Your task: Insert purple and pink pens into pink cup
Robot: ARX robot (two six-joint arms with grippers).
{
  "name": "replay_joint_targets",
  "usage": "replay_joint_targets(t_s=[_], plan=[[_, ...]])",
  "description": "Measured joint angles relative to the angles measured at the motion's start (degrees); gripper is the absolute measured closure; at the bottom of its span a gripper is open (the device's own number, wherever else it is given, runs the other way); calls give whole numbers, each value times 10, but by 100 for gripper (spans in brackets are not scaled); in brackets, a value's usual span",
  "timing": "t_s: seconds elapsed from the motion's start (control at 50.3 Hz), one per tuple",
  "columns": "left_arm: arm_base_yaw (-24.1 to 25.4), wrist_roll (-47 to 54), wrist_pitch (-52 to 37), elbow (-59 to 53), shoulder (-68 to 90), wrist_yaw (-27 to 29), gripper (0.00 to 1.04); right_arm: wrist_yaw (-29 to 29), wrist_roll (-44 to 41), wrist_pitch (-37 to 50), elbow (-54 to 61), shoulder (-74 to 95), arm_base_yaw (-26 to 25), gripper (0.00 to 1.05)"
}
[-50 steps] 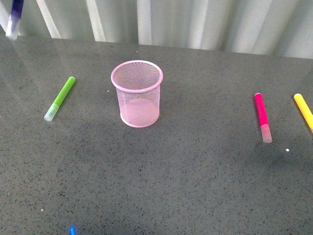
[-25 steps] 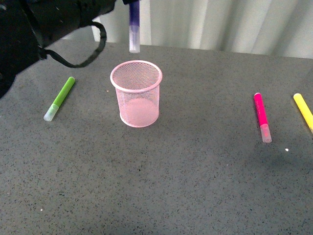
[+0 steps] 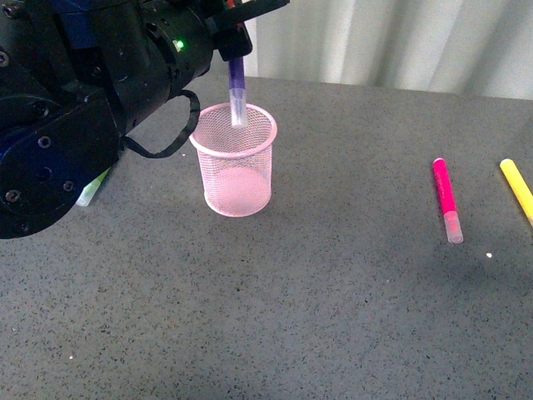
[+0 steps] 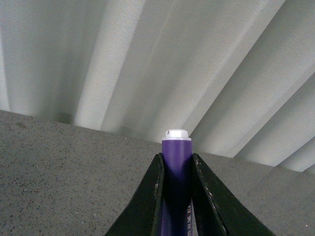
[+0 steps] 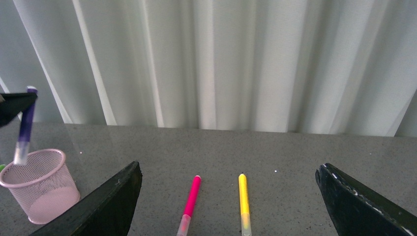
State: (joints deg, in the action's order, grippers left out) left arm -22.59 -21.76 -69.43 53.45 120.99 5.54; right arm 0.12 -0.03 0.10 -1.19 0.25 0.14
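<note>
My left gripper (image 3: 236, 52) is shut on the purple pen (image 3: 236, 90) and holds it upright, cap down, with the clear cap just inside the mouth of the pink cup (image 3: 234, 160). In the left wrist view the black fingers clamp the purple pen (image 4: 176, 177) on both sides. The pink pen (image 3: 446, 198) lies flat on the table to the right. My right gripper (image 5: 231, 216) is open and empty, short of the pink pen (image 5: 190, 202); the pink cup (image 5: 37, 184) and the held purple pen (image 5: 25, 127) show in that view too.
A yellow marker (image 3: 518, 190) lies right of the pink pen, near the frame edge. A lime-green marker (image 3: 90, 190) is mostly hidden behind my left arm. White pleated curtains (image 3: 391, 37) back the grey speckled table (image 3: 333, 292).
My left arm has swung in from the left with the purple pen and lowered it, so its cap tip now dips into the pink cup's mouth. The arm now hides the green marker.
</note>
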Motion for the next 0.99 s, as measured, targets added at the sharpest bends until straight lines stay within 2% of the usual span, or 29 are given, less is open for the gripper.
replay_joint_targets(t_s=[0.657, 0.696, 0.855, 0.995], plan=[[14, 2, -3, 20, 43, -5, 91, 0, 0, 0, 0, 0, 0, 7], [15, 2, -3, 20, 43, -6, 85, 0, 0, 0, 0, 0, 0, 7], [20, 0, 20, -3, 13, -21, 47, 0, 0, 0, 0, 0, 0, 7], [34, 7, 91, -36, -54, -36, 24, 0, 0, 0, 0, 0, 0, 7]])
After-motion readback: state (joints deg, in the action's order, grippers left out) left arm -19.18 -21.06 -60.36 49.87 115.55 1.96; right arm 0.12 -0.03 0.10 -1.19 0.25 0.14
